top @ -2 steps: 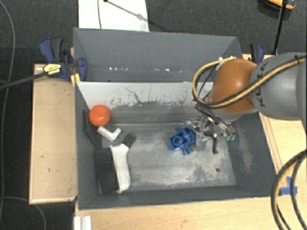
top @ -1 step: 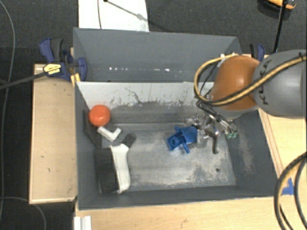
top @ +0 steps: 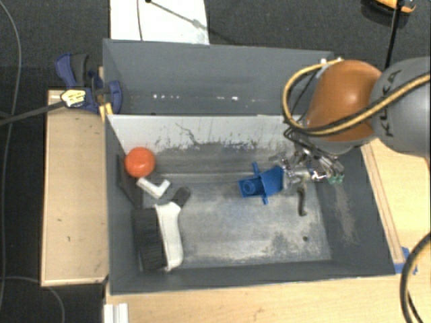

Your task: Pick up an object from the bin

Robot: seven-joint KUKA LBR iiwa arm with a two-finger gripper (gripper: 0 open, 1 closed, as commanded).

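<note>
Grey bin held an orange ball, a white piece and a white-handled brush along its left side.

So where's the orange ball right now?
In the camera view the orange ball lies on the left side of the bin, near its back wall, just behind a small white piece and the white brush.

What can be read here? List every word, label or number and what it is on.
Dark letters on the grey arm: too blurred to read.
No text on the blue plastic piece, orange ball or white-handled brush.
</note>
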